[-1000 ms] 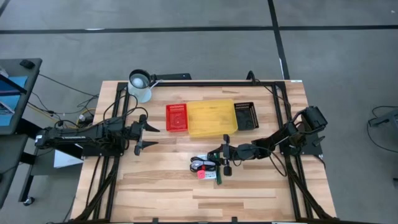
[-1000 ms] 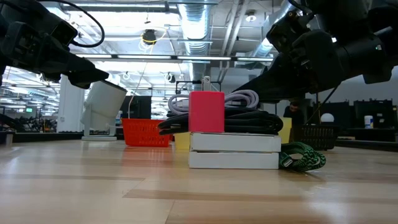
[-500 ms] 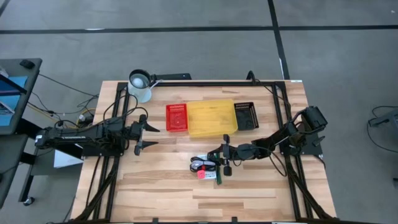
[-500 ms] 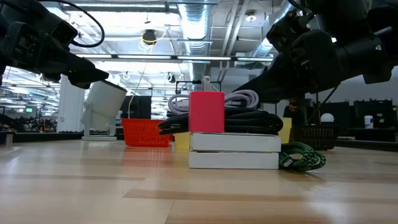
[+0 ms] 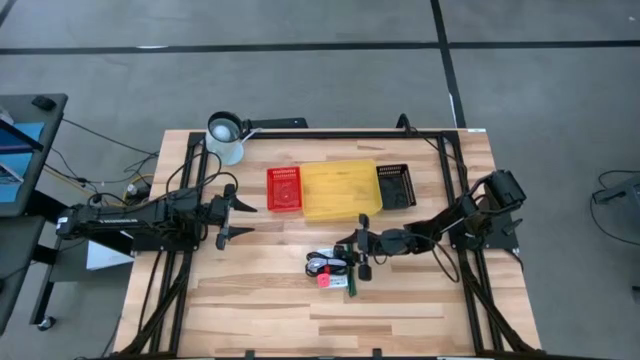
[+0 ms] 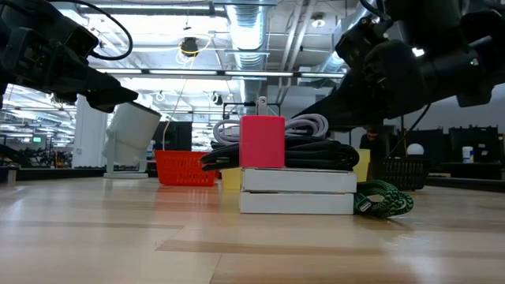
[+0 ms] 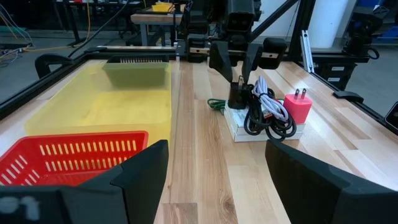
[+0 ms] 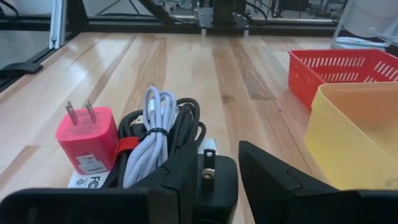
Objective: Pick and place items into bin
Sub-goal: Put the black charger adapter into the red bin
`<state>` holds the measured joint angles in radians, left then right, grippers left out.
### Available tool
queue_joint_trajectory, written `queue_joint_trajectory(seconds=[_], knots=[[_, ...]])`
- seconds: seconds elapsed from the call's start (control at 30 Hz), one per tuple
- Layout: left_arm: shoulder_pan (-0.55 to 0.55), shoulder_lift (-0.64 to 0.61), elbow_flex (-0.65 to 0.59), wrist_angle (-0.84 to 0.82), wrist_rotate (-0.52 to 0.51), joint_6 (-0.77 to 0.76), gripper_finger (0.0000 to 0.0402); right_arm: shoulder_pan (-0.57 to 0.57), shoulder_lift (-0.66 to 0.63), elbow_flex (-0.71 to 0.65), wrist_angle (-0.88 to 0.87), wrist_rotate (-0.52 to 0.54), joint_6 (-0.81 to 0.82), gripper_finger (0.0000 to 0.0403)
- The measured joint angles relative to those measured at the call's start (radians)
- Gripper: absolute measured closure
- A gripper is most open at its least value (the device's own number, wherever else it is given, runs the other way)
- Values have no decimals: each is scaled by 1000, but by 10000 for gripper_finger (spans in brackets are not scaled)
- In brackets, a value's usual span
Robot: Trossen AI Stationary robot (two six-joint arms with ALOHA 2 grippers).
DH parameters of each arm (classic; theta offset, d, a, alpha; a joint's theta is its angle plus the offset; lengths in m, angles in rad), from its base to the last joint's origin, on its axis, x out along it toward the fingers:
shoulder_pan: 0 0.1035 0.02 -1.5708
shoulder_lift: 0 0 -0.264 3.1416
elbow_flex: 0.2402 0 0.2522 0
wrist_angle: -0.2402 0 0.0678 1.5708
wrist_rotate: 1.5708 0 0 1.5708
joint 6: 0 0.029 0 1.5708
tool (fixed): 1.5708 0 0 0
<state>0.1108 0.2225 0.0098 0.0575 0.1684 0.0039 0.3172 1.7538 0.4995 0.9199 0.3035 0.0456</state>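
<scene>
High view: the right gripper (image 5: 360, 256) is at the pile of items (image 5: 331, 268), at 6 o'clock from the yellow bin (image 5: 341, 190). The left gripper (image 5: 226, 215) waits at 9 o'clock, its fingers apart.

Low view: a pink charger (image 6: 262, 142) and cables (image 6: 304, 147) lie on white boxes (image 6: 297, 191).

Right wrist view: the spread fingers (image 8: 268, 177) flank a black plug (image 8: 215, 180).
</scene>
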Motion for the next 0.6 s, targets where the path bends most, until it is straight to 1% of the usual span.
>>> queue_joint_trajectory(seconds=[0.3, 0.6], knots=[[0, 0, 0, 0, 0, 0, 140, 0, 0, 0, 0, 0, 0, 294], [0, 0, 0, 0, 0, 0, 140, 0, 0, 0, 0, 0, 0, 333]])
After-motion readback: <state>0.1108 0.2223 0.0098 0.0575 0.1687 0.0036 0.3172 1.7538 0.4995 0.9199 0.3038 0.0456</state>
